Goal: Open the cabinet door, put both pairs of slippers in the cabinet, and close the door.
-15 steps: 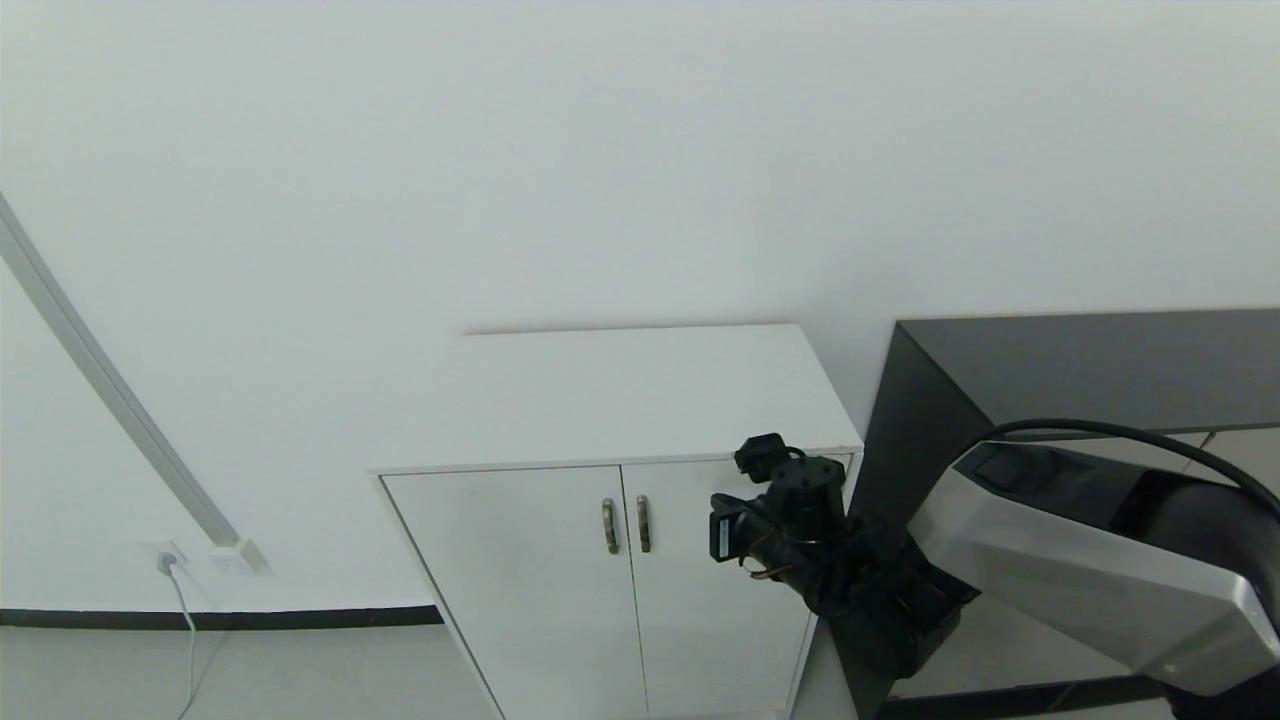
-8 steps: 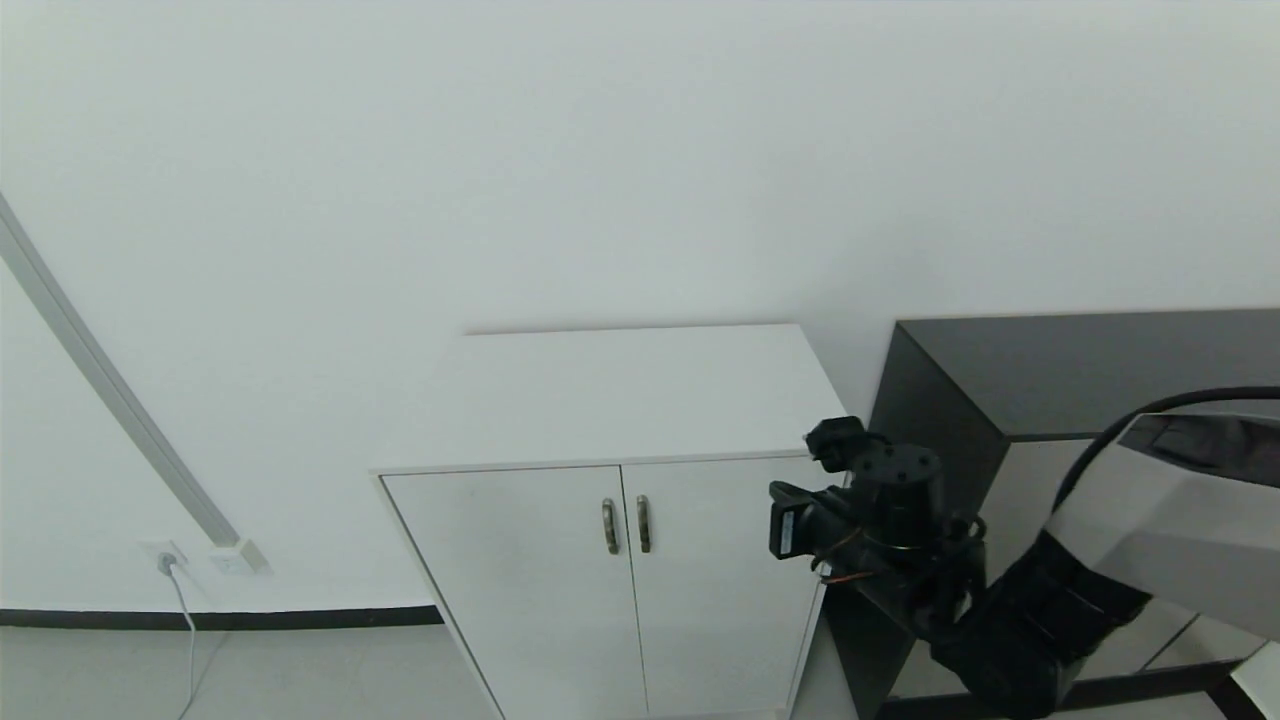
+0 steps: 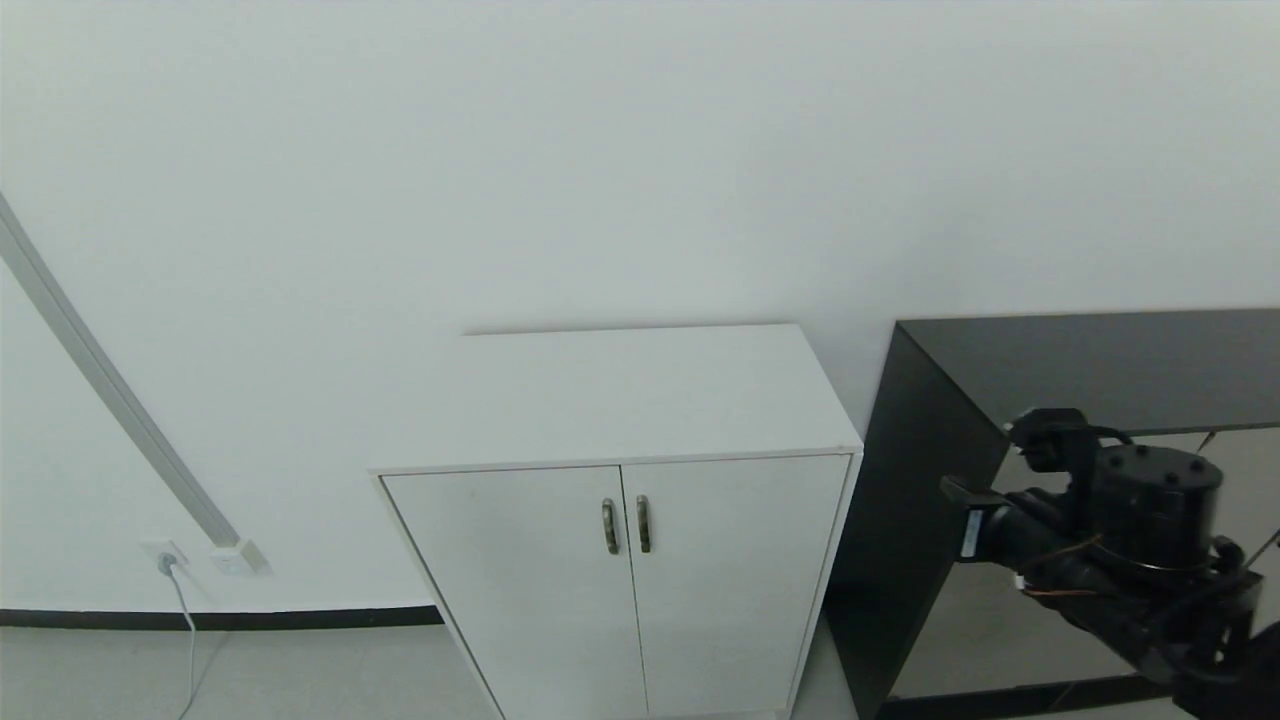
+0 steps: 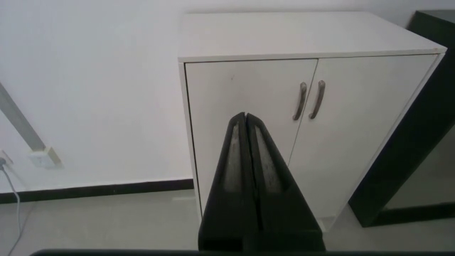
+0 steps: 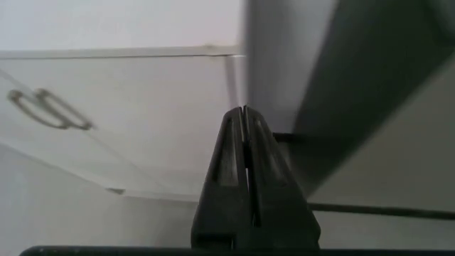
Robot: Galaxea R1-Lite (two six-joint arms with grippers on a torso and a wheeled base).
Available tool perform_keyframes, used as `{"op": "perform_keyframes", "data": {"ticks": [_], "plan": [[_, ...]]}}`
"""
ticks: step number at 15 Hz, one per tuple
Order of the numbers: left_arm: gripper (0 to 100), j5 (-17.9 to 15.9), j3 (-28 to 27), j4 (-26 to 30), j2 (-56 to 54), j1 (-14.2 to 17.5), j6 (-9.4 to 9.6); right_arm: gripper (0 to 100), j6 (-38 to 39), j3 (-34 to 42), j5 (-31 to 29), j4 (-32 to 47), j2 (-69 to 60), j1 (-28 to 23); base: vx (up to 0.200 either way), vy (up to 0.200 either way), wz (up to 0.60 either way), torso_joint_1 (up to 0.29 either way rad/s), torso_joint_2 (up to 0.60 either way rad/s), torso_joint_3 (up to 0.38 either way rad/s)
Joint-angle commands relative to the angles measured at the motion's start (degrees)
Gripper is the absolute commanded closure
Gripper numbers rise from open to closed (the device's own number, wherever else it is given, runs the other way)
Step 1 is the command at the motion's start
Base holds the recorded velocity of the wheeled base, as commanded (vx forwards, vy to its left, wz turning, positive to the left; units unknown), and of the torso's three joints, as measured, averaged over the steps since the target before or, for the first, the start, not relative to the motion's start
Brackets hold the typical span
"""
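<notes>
Jaws together, right gripper (image 5: 244, 112) seemingly level, near white cabinet (image 3: 640, 400).

cabinet (image 3: 640, 392) 1 | doors (image 3: 520, 590) 2 | handles (image 3: 609, 526) 2 | black unit (image 3: 1100, 360) 1

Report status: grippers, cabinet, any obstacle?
Left gripper shut, empty. Right gripper shut, empty. White two-door cabinet, closed. Black glossy cabinet stands beside it.
</notes>
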Motion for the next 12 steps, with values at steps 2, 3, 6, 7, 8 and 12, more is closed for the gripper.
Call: {"op": "perform_keyframes", "data": {"ticks": [2,3,6,7,8,12], "plan": [[100,0.0,0.0,0.0,0.0,-0.1,-0.03,100,-3.3,9.1,-0.3,0.2,-11.7,-10.6,0.000,0.000,0.00,0.000,0.00,0.000],[100,0.0,0.0,0.0,0.0,-0.1,-0.03,100,-3.4,11.9,-0.3,0.2,-13.6,-13.9,0.000,0.000,0.00,0.000,0.00,0.000],[100,0.0,0.0,0.0,0.0,-0.1,-0.03,100,-4.2,16.3,0.0,0.2,-17.6,-19.8,0.000,0.000,0.00,0.000,0.00,0.000],[100,0.0,0.0,0.0,0.0,0.0,-0.03,100,-4.2,19.2,0.2,0.2,-20.3,-20.3,0.000,0.000,0.00,0.000,0.00,0.000],[100,0.0,0.0,0.0,0.0,0.0,-0.03,100,-4.0,20.1,0.2,0.8,-23.0,-20.3,0.000,0.000,0.00,0.000,0.00,0.000],[100,0.0,0.0,0.0,0.0,-0.1,-0.03,100,-3.9,20.1,3.5,15.1,-36.1,-20.9,0.000,0.000,0.00,0.000,0.00,0.000]]}}
